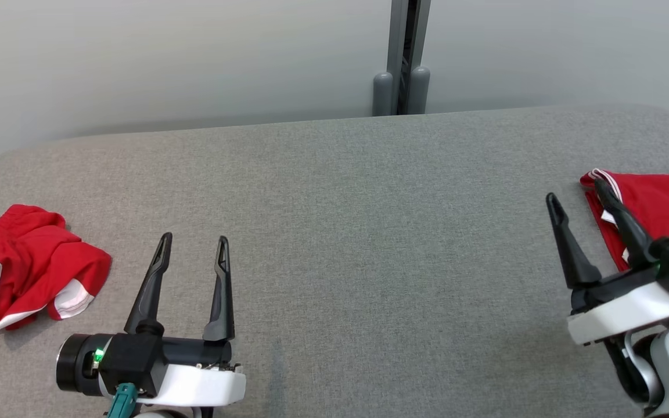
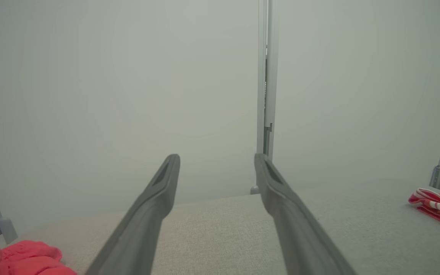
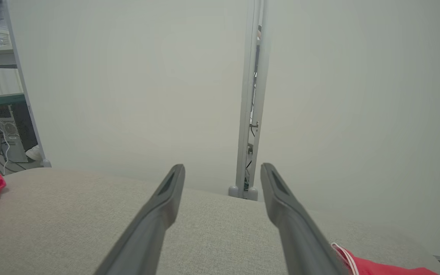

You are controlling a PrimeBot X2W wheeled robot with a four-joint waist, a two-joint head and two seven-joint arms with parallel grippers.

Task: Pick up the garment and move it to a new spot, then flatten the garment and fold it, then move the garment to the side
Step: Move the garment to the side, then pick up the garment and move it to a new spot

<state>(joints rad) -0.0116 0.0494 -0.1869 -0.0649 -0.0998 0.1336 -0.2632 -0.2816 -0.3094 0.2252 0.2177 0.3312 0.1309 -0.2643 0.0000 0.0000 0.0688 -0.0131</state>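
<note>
Head view: crumpled garment [image 1: 27, 267] lies left of wide-spread left gripper [image 1: 194, 237], apart; right gripper [image 1: 575, 190] wide, empty, at folded garment [image 1: 665, 203] edge.

I read the desk [image 1: 340, 232] as grey woven cloth, matt and slightly coarse. The crumpled garment [image 1: 27, 261] and the folded garment [image 1: 665, 203] are soft red cloth with white trim. The left pincer [image 1: 194, 237] and right pincer [image 1: 575, 190] look like dark matt plastic on smooth, faintly glossy white shells.

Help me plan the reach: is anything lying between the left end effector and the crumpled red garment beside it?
Nothing visible does. Only bare grey surface separates the open left end effector from the crumpled red garment to its left.
</note>
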